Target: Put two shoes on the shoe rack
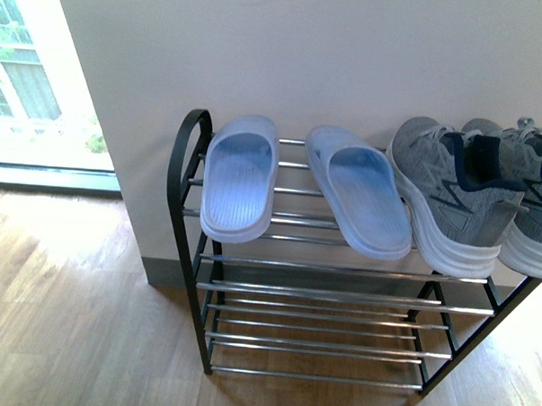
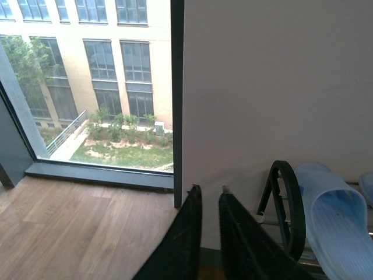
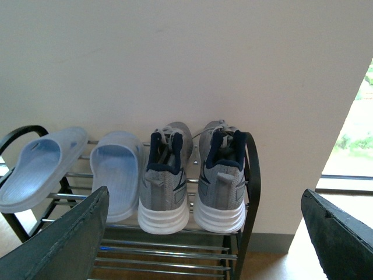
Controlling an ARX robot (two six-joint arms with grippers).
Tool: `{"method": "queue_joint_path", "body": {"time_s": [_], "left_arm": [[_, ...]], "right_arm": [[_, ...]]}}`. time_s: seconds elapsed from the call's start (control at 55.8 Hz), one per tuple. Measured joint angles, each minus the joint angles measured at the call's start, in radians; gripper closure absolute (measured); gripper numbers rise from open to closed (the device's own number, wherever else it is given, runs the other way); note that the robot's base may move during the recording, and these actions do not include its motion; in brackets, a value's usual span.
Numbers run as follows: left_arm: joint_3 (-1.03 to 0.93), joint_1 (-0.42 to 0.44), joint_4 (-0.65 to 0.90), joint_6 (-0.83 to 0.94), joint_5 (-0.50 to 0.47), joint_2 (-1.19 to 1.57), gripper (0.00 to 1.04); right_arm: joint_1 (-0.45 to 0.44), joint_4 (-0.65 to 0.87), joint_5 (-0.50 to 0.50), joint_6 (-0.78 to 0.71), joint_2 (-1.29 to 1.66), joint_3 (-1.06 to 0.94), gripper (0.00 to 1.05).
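We are seeing the shoe rack cut off at the right edge of the front view, so the outer grey sneaker is showing only in part there; neither arm is appearing in that view. In the left wrist view only the rack's arched black end, one blue slipper and the edge of the other are entering the picture, and the gripper's base is lying outside it. In the right wrist view the rack's lowest tiers are running out of the picture.

The rack is standing on a light wooden floor, its back against a plain white wall. A floor-length window is lying past the rack's left end, looking out on a pale building and a planted yard; a second strip of daylight is showing beyond the rack's right end.

On the top tier, two light blue slippers are resting side by side from the left end, the left slipper and the right slipper. Both grey sneakers are sitting at the right end of the same tier, the inner sneaker just beside the right slipper, heels facing out, toes towards the wall.

The left gripper is hanging near the rack's left end, its two dark fingers standing a narrow slit apart with nothing between them. The right gripper is facing the sneakers from in front, its fingers spread wide and holding nothing.
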Motion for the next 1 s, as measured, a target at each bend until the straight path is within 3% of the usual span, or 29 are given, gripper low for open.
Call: {"method": "queue_joint_path", "body": {"time_s": [0.072,0.179,0.574,0.681,1.004], "left_arm": [[-0.048,0.039,-0.008,0.002,0.067,-0.06,1.04],[-0.095,0.071,-0.033,0.003,0.072,-0.13,1.04],[-0.193,0.072,-0.177,0.003,0.077,-0.37,1.04],[-0.234,0.072,-0.148,0.004,0.077,-0.393,1.04],[-0.24,0.072,-0.331,0.004,0.077,-0.587,1.04]], "right_arm": [[0.0,0.0,0.0,0.0,0.0,0.0,0.09],[0.0,0.0,0.0,0.0,0.0,0.0,0.09],[0.0,0.0,0.0,0.0,0.0,0.0,0.09],[0.0,0.0,0.0,0.0,0.0,0.0,0.09],[0.0,0.0,0.0,0.0,0.0,0.0,0.09]]}}
